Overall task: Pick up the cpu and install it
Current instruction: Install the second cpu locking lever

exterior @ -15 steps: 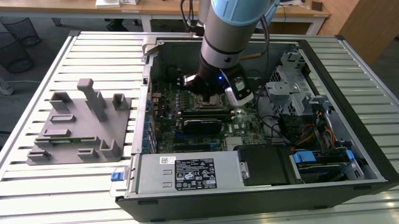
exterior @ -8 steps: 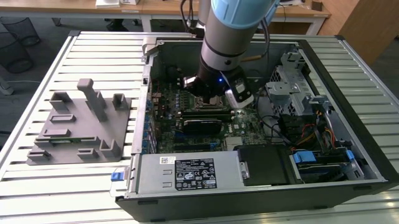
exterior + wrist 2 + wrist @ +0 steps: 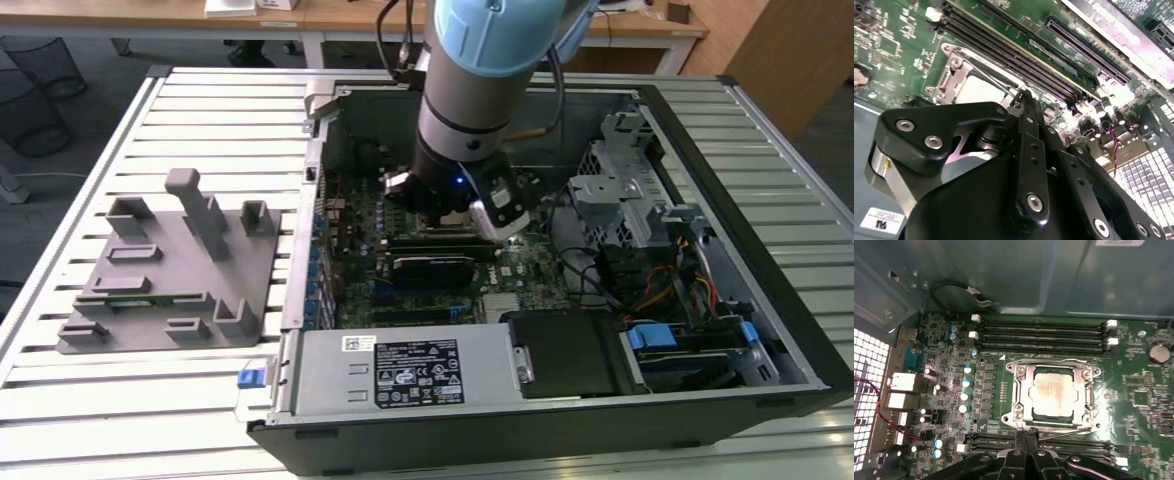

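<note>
The cpu (image 3: 1055,391) lies flat inside the metal socket frame (image 3: 1021,390) on the green motherboard (image 3: 1139,405), its pale silvery top facing up. The second wrist view shows a corner of the cpu (image 3: 981,89) just beyond the fingertips. My gripper (image 3: 1026,436) is shut, its two black fingers pressed together with nothing between them. The tips sit at the socket's edge, beside the thin wire lever (image 3: 1066,432) and apart from the chip. In the exterior view the arm (image 3: 467,120) reaches down into the open computer case (image 3: 781,330), and its wrist hides the socket.
Memory slots (image 3: 1041,335) run along both sides of the socket. Capacitors (image 3: 965,385) and rear ports (image 3: 901,390) stand close by. A grey plastic fixture (image 3: 174,270) rests on the slatted table at the exterior view's left. The power supply (image 3: 400,370) and drive cage (image 3: 627,190) crowd the case.
</note>
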Robot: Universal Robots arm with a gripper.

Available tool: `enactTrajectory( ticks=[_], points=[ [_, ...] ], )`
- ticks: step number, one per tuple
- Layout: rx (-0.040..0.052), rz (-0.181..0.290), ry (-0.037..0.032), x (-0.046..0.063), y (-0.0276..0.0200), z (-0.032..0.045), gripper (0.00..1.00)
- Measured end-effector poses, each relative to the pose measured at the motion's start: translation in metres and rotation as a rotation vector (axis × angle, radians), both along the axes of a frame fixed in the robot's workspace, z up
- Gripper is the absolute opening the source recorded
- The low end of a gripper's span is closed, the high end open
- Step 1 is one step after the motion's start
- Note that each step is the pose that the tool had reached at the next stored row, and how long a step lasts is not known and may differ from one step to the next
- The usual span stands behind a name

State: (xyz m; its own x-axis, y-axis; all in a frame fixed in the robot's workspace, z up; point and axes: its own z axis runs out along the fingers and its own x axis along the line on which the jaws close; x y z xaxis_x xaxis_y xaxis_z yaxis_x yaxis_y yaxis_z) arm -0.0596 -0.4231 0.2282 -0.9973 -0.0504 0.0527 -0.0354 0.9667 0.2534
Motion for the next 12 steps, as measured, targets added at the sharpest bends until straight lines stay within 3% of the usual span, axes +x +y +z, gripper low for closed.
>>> enactTrajectory(
  ticks=[12],
  points=[
    [0.0031, 0.000, 0.0039, -0.001, 0.0000, -0.0190, 0.11]
  ],
)
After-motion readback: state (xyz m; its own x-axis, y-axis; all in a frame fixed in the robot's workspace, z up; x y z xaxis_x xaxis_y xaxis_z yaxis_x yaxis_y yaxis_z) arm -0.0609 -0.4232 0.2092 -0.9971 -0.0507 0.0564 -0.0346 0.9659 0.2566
